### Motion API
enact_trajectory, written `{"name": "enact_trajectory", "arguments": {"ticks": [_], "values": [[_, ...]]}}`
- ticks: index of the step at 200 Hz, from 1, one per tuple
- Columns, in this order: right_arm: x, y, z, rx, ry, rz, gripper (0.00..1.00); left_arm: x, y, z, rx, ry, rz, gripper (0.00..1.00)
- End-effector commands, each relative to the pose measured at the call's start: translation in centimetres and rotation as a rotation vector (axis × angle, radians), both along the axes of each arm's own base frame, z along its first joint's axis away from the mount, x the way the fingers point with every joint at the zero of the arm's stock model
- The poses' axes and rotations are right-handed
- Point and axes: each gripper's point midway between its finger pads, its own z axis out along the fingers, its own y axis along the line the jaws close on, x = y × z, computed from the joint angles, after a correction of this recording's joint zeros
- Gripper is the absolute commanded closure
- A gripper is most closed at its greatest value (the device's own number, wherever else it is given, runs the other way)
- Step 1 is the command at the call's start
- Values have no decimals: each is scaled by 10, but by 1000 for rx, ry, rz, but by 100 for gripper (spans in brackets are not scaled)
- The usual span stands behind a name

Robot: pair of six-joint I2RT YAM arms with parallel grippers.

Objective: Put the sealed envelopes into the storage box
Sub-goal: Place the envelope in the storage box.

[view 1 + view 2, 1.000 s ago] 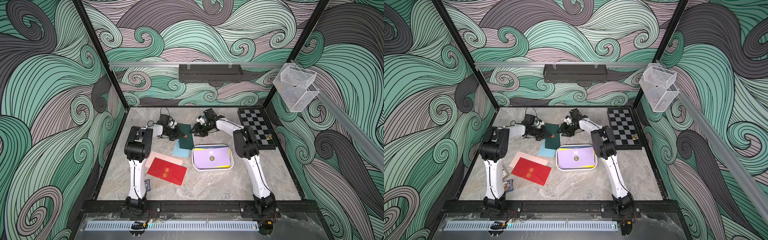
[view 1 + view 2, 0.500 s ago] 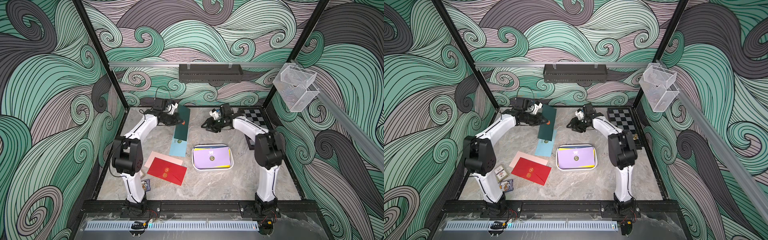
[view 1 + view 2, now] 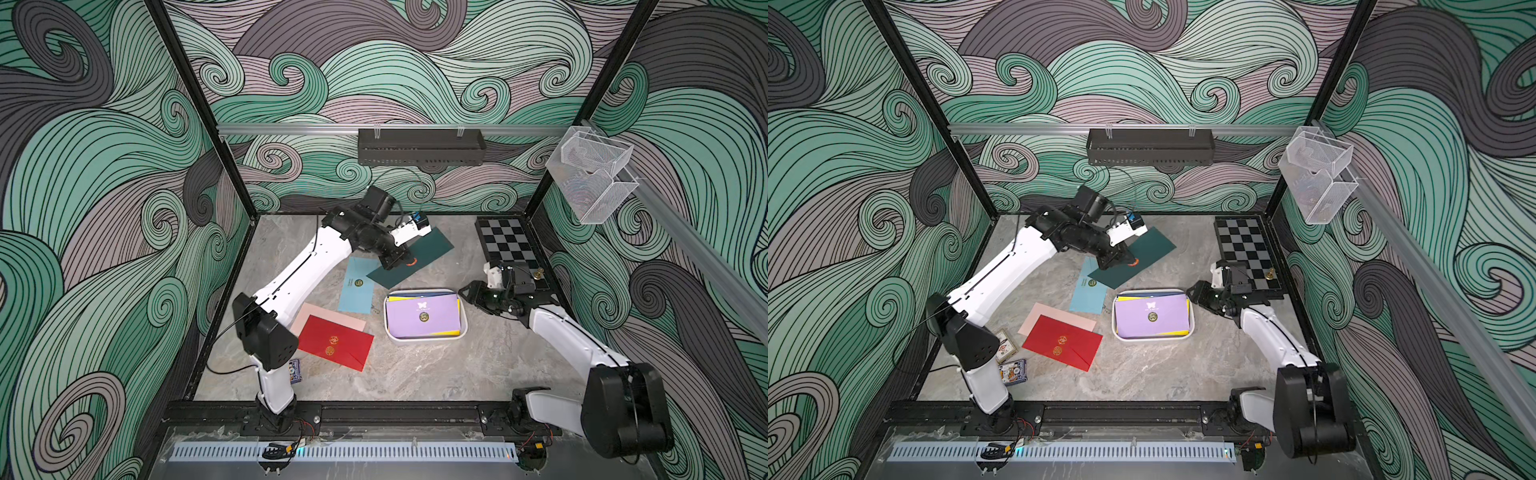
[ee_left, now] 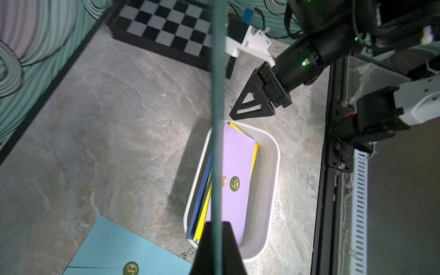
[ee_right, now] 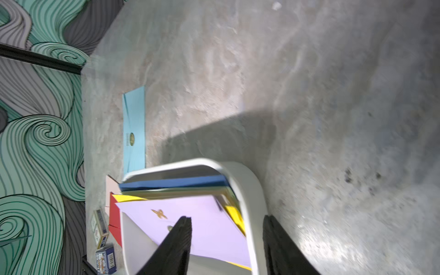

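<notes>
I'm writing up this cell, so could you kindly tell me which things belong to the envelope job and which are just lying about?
Job: dark green envelope (held by the left end effector), light blue envelope, pink envelope, red envelope, lilac envelope, white box.
Lying about: chessboard, card packs, black shelf, clear baskets.

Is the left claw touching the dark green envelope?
Touching. The left wrist view shows the left gripper shut on the dark green envelope.

Your top views: high above front edge, facing down-inward, far, both covering whole table (image 3: 415, 382). Your left wrist view: close, looking down at storage box (image 4: 269, 185). Your right wrist view: nearer, over same storage box rim.
</notes>
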Motion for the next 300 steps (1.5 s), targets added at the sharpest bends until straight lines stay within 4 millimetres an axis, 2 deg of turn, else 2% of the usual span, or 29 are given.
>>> {"name": "enact_trajectory", "arguments": {"ticks": [1, 36, 65, 130, 198, 212, 231, 258, 300], "values": [[-2, -17, 2, -26, -57, -54, 47, -28, 1, -38, 187, 115, -83, 100], [-9, -29, 5, -11, -85, -92, 46, -40, -24, -67, 308, 115, -174, 100], [-12, -31, 3, -18, -80, -97, 46, -40, -34, -88, 364, 109, -183, 100], [-11, -29, 1, -8, -68, -87, 46, -36, -40, -127, 449, 137, -197, 100], [-10, -28, -1, -4, -62, -82, 46, -45, -43, -153, 476, 207, -230, 98], [-10, -28, -1, -4, -60, -81, 46, -47, -44, -156, 482, 210, -242, 96], [-9, -28, -1, -1, -62, -79, 46, -48, -45, -157, 483, 203, -249, 87], [-9, -27, -2, 2, -58, -75, 46, -48, -47, -156, 478, 190, -264, 80], [-8, -26, -2, 4, -57, -73, 46, -49, -52, -151, 460, 174, -269, 79]]}}
